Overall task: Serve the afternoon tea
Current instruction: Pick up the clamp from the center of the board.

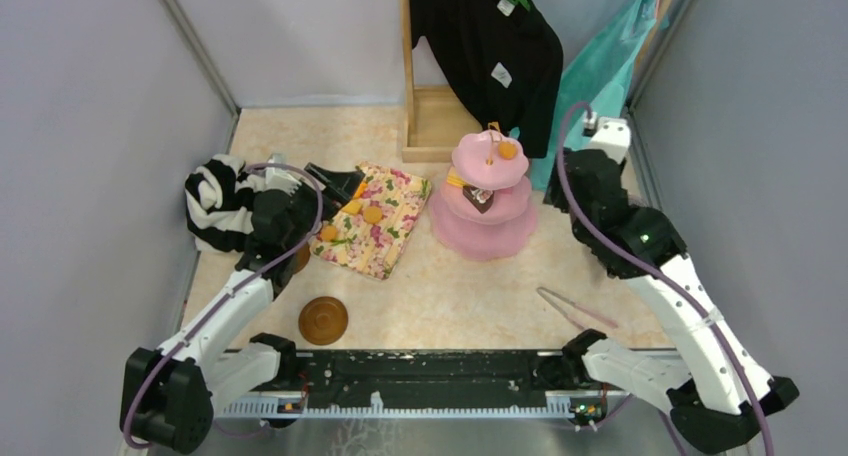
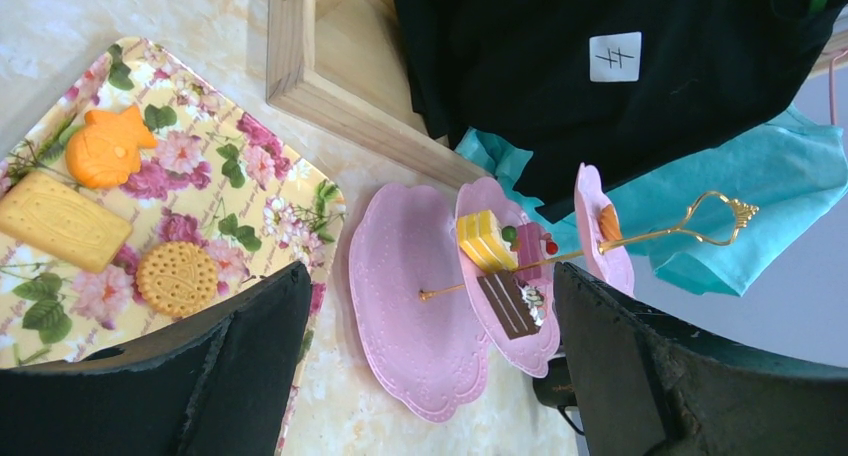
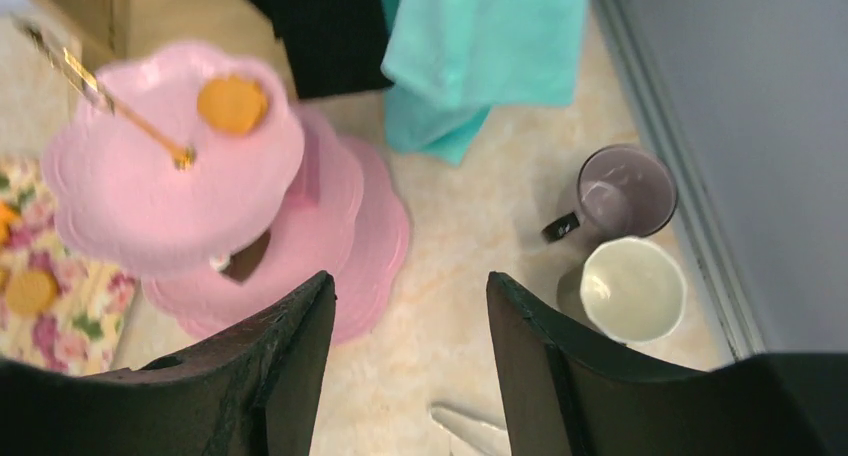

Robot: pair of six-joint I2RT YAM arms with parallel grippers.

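Note:
The pink three-tier cake stand (image 1: 485, 201) stands at mid-table, with an orange pastry (image 3: 232, 104) on its top tier. A yellow cake slice (image 2: 487, 239) and a chocolate slice (image 2: 508, 304) lie on the middle tier. An orange pastry (image 2: 110, 148), a yellow biscuit (image 2: 62, 219) and a round biscuit (image 2: 177, 276) lie on the floral cloth (image 1: 375, 226). A lilac mug (image 3: 625, 191) and a cream mug (image 3: 633, 288) sit right of the stand. One brown saucer (image 1: 323, 320) lies near the front. My left gripper (image 2: 430, 276) hangs open by the cloth, holding nothing. My right gripper (image 3: 410, 281) is open above bare table between stand and mugs.
A striped garment (image 1: 215, 204) is heaped at the left wall. A wooden frame (image 1: 430, 126) with a black garment (image 1: 495, 46) and a teal cloth (image 1: 600, 71) stands at the back. Tongs (image 1: 575, 306) lie at the front right. Grey walls close both sides.

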